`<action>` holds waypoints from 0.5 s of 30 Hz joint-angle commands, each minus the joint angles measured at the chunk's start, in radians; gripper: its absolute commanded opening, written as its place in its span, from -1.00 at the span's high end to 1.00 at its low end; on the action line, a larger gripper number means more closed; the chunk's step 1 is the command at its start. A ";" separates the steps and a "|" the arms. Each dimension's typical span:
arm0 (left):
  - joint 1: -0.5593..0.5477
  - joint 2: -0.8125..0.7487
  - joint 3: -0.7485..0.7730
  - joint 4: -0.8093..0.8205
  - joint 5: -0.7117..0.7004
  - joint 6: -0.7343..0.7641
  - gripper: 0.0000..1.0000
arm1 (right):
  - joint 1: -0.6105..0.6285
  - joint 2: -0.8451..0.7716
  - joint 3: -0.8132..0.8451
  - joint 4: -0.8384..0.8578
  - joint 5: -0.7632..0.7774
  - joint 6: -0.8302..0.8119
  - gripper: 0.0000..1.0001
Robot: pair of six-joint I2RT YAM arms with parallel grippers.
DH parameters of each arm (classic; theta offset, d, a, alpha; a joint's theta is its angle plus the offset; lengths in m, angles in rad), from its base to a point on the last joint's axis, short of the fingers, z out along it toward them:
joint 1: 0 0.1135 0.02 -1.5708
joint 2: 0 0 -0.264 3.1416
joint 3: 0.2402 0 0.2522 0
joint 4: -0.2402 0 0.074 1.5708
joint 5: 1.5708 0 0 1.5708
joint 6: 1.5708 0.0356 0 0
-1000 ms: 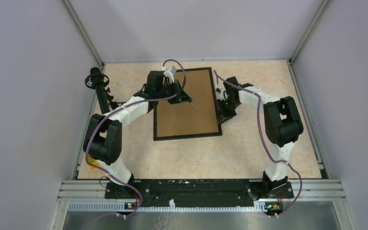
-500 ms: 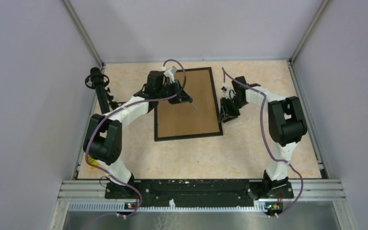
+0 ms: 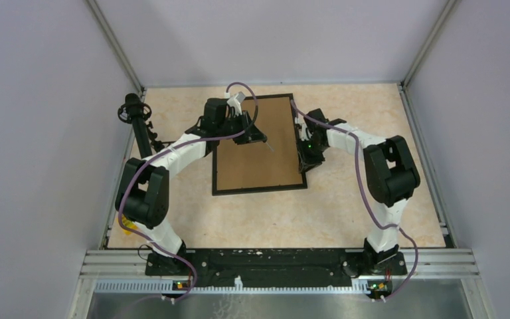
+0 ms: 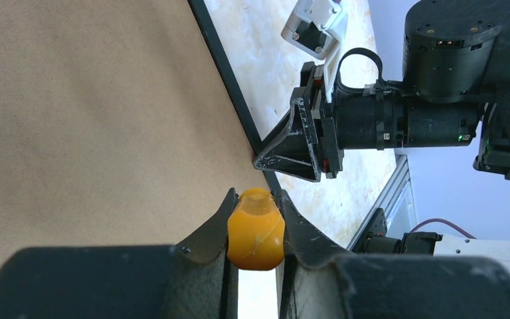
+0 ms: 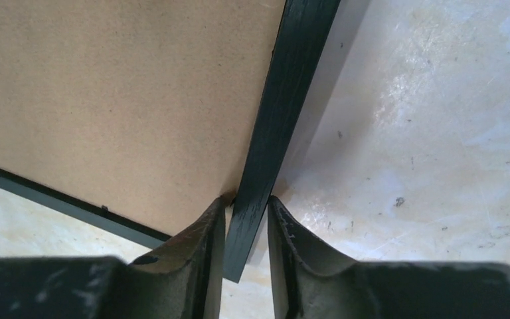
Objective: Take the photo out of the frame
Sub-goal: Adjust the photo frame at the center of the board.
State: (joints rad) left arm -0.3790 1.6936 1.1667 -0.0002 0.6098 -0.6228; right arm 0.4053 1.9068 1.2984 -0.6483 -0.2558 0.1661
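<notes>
In the top external view, illumination is even and diffuse. The tabletop (image 3: 272,219) reads bright, and shadows under the arms are faint. In the right wrist view, a soft shadow band lies on the tabletop beside the frame (image 5: 285,100) border toward 1 o'clock, with a pale glare patch at 2 o'clock. The right gripper's fingers, at 6 o'clock, appear dark and slightly defocused.

Left hand (image 4: 254,201) clamped, right hand (image 5: 246,203) parted
</notes>
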 commanded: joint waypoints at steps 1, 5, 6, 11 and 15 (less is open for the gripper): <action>0.006 -0.024 0.007 0.046 0.002 0.009 1.00 | 0.020 0.040 0.036 -0.008 0.141 0.020 0.54; 0.005 -0.022 0.005 0.046 0.002 0.008 1.00 | 0.003 0.064 0.023 -0.016 0.135 0.001 0.92; 0.006 -0.020 0.006 0.046 0.004 0.008 1.00 | -0.007 0.073 0.028 -0.023 0.122 -0.006 1.00; 0.006 -0.018 0.006 0.043 0.006 0.016 1.00 | -0.091 0.112 0.054 -0.059 0.000 -0.110 1.00; 0.006 -0.021 0.002 0.042 0.011 0.020 1.00 | -0.162 0.148 0.097 -0.088 -0.024 -0.285 1.00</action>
State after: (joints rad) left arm -0.3790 1.6936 1.1667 -0.0006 0.6094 -0.6212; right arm 0.3271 1.9709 1.3624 -0.7197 -0.3439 0.0986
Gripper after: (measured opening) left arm 0.234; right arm 0.049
